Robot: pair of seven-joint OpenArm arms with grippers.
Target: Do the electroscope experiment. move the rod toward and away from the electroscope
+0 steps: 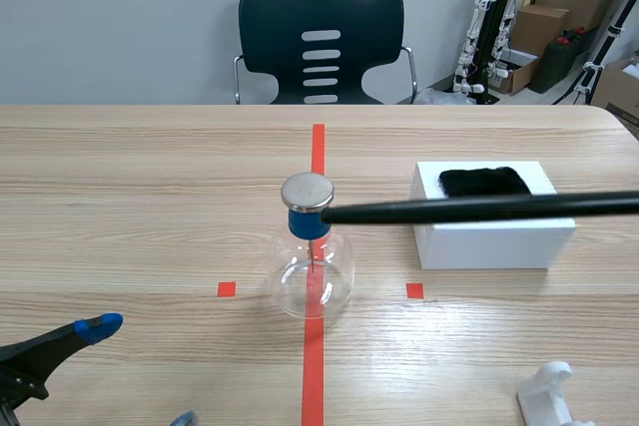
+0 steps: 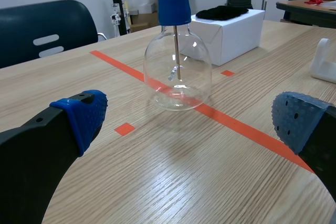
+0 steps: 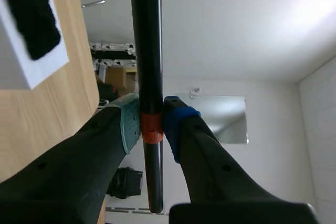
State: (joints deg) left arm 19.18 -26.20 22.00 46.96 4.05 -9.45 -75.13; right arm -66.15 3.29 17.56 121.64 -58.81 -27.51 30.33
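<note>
Black rod [image 1: 479, 209], pinched in the right gripper [image 3: 152, 121], extends from the right edge to the top of the electroscope [image 1: 312, 261] at frame centre; left gripper [image 2: 191, 119] rests wide open, empty, lower left; next, likely draw the rod away rightward.

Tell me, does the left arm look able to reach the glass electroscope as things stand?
Probably yes. The left tool is open and the electroscope stands straight ahead of it, only table between. The rod in the right tool is up by its top, out of the way.
</note>
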